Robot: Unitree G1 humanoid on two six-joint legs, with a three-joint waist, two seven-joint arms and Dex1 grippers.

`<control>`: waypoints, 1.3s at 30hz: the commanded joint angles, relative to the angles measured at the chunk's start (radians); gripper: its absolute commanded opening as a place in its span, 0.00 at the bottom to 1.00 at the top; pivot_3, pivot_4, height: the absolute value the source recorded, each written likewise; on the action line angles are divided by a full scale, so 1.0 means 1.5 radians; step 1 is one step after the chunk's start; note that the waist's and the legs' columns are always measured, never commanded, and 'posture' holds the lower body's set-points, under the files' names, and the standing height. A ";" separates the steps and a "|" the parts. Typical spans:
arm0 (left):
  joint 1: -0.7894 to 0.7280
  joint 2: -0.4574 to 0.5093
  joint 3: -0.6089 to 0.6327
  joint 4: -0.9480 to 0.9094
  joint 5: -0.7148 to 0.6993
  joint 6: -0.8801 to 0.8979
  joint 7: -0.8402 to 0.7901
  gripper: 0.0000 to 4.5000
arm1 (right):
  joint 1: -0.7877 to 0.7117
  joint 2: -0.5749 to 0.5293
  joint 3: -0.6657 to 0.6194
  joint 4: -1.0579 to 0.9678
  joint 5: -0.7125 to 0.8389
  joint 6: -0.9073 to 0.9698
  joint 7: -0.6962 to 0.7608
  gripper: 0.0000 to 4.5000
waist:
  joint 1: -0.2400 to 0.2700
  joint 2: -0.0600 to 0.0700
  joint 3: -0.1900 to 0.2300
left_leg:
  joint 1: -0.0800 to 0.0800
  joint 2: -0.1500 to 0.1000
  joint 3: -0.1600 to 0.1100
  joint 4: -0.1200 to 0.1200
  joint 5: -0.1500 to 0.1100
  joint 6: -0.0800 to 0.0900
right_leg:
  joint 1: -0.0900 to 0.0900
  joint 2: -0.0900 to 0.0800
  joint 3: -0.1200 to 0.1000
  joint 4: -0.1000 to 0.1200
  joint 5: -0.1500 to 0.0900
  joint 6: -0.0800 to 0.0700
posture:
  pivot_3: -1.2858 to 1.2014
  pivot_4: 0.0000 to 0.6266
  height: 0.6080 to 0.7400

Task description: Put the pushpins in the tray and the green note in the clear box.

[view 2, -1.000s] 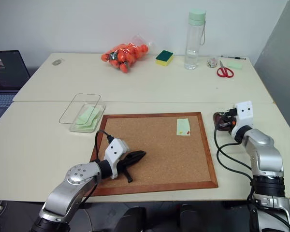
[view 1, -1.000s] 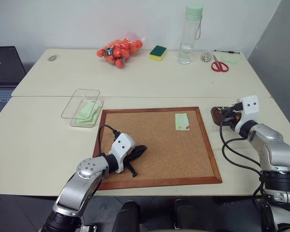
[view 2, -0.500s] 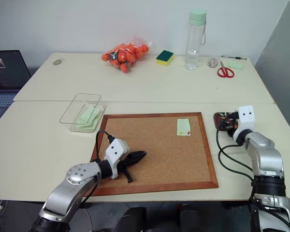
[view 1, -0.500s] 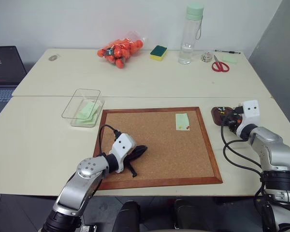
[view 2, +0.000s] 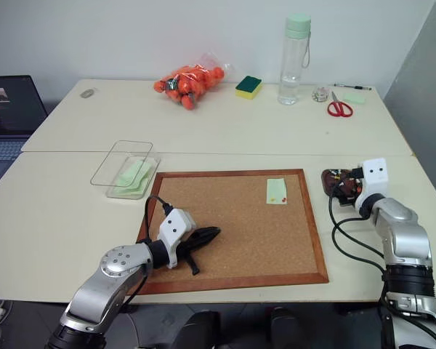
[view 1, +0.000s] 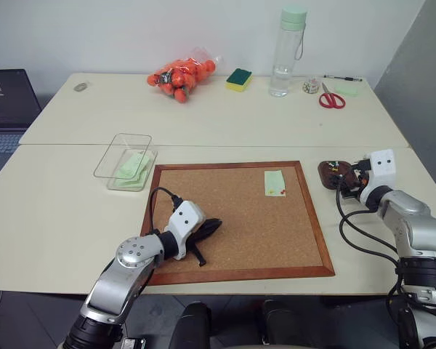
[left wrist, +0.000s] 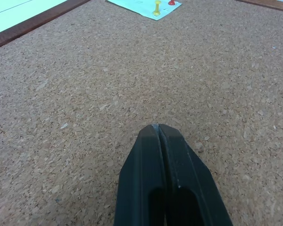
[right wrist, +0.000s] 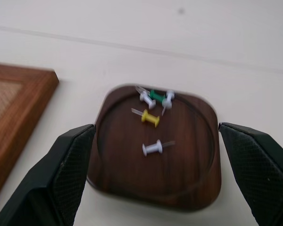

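Surface: cream table (view 1: 225, 123), cork board (view 1: 240, 218) as landmark
Right gripper (right wrist: 155, 155): just opened wide, empty, over tray (right wrist: 198, 165) right of board
Left gripper (left wrist: 159, 129): shut, empty, on board
Remaining: pushpins (view 1: 278, 192) pinning green note (view 1: 273, 182)

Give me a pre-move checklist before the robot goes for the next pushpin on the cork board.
1. Right end effector open and empty: ok.
2. Tray holds pushpins dropped so far, several lying inside: ok.
3. Red pushpin and yellow pushpin in the green note on the cork board: not ok, both to be pulled.
4. Left end effector shut, empty, over bare cork: ok.
5. Clear box ready for the note: ok, green paper already inside.
6. Path from tray to note free: ok.
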State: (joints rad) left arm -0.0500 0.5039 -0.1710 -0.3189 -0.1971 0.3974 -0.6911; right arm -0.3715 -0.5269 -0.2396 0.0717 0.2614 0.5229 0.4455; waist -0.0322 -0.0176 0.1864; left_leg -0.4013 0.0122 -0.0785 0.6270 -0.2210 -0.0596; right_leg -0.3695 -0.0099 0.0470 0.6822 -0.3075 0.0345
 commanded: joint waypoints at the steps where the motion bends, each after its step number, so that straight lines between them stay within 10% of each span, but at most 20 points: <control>1: 0.001 0.000 -0.010 0.009 0.006 -0.006 -0.005 0.00 | 0.048 -0.004 0.026 -0.156 0.094 0.020 0.111 0.98 | 0.000 0.000 0.000 | 0.000 0.000 0.000 0.000 0.000 0.000 | 0.000 0.000 0.000 0.000 0.000 0.000 | 0.52 0.24 1.00; 23: 0.004 0.000 -0.011 0.006 0.010 -0.009 -0.004 0.00 | 0.056 0.080 0.191 -0.065 -0.008 -0.152 0.139 0.98 | 0.000 0.000 0.000 | 0.000 0.000 -0.001 0.000 0.000 0.000 | 0.000 0.001 0.000 0.000 0.000 0.001 | 0.52 0.24 1.00; 39: 0.005 0.002 -0.013 0.002 0.008 -0.007 -0.004 0.00 | 0.052 0.071 0.193 0.000 -0.051 -0.202 0.135 0.24 | 0.000 0.000 0.000 | 0.000 0.000 -0.001 0.000 0.000 0.000 | 0.000 0.000 0.000 0.000 0.000 0.001 | 0.52 0.24 1.00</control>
State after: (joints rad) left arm -0.0503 0.5036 -0.1741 -0.3099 -0.1932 0.3822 -0.6916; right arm -0.2881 -0.4177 0.0615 0.0717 0.1866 0.2371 0.6511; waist -0.0319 -0.0173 0.1863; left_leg -0.4009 0.0127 -0.0793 0.6272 -0.2210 -0.0597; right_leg -0.3690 -0.0092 0.0467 0.6817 -0.3077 0.0355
